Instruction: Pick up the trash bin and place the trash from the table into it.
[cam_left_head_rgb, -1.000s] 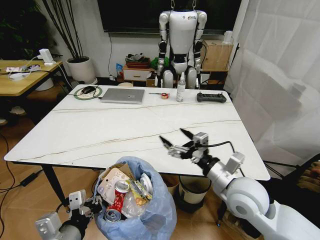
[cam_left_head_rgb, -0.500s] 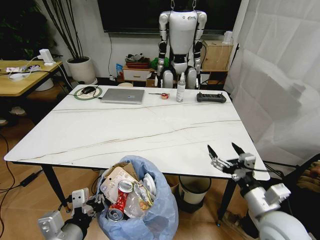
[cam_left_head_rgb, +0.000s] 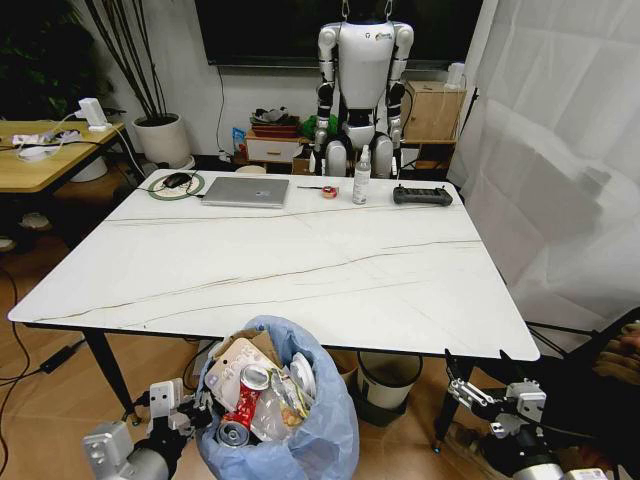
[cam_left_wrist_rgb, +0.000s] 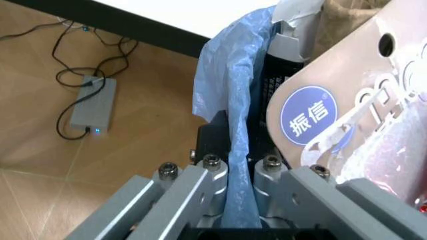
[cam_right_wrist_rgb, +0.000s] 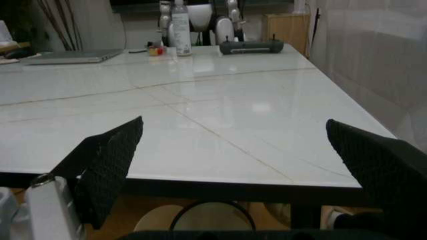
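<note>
- Task looks close to done: bin (cam_left_head_rgb: 285, 420) hangs below the desk's (cam_left_head_rgb: 300, 270) near edge, crammed with trash (cam_left_head_rgb: 258, 385) (can, cardboard, white paper, clear wrapping).
- No litter visible on the marble top; what sits on it lines the far edge: laptop (cam_left_head_rgb: 246, 191), spray bottle (cam_left_head_rgb: 361, 176), black controller (cam_left_head_rgb: 422, 195), a small red item beside the bottle.
- Left to do, judging by this: probably nothing to collect; perhaps setting the bin down.
- Left pincer (cam_left_head_rgb: 190, 412) low at the bin's left side, clamped on the rim through the blue bag (cam_left_wrist_rgb: 233, 150); left wrist view shows the bag film pinched in a narrow gap between the fingers (cam_left_wrist_rgb: 200, 180), with a pink printed card just beside it inside the bin.
- Right pincer (cam_left_head_rgb: 478, 385) low and to the right, just in front of the desk's near right corner, spread wide and holding nothing; its 2 dark pads (cam_right_wrist_rgb: 110, 165) stand well apart in the right wrist view, looking out over the bare top.
- Bin roughly upright, mouth facing up and tipped slightly toward the desk; long axis near vertical, bag billowing over the rim and bulging toward the right.
- Trash heaped above the rim, so a tilt could spill it.
- Another round bin (cam_left_head_rgb: 388, 378) stands on the floor under the desk, apart from the blue one.
</note>
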